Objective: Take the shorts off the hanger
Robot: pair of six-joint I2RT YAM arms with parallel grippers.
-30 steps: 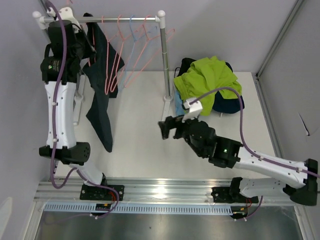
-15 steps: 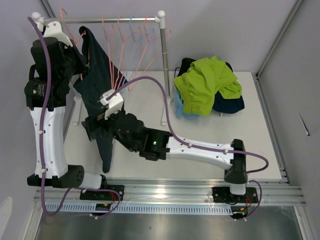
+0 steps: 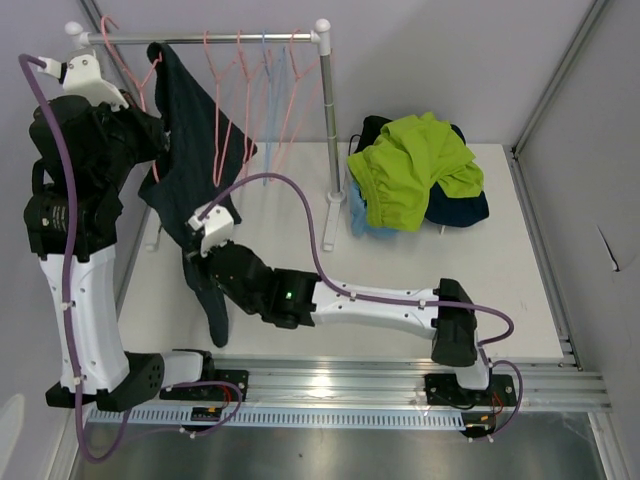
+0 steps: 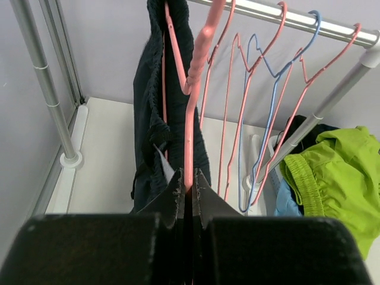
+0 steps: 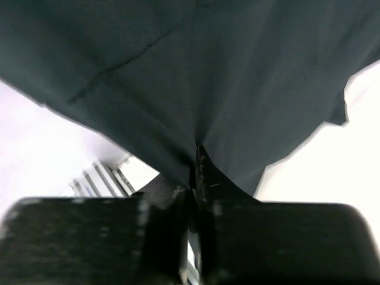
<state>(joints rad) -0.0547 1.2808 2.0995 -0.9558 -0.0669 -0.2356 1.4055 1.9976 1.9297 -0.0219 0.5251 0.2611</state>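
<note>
Left wrist view: left gripper, fingers pressed together on the lower wire of a pink hanger, no gap visible between them. Dark shorts hang against that hanger at the left end of the rail. Further right on the rail are bare hangers, several pink and one blue hanger. On the table past the right post, lime green shorts lie on top of light blue shorts.

Right wrist view: right gripper, fingers closed and pinching a fold of the dark shorts. The dark cloth fills the upper frame and gathers to a point at the fingertips. The picture is blurred.

Top external view: left arm raised at the far left beside the rack, its wrist up against the hanger that carries the dark shorts. Right arm stretched leftward across the table, its gripper on the lower part of the dark shorts, which hang from the rail's left end down towards the table. Right of the rack post lies a heap of shorts. Lime green is on top, light blue shows at the left edge, and dark garments lie beneath.
</note>
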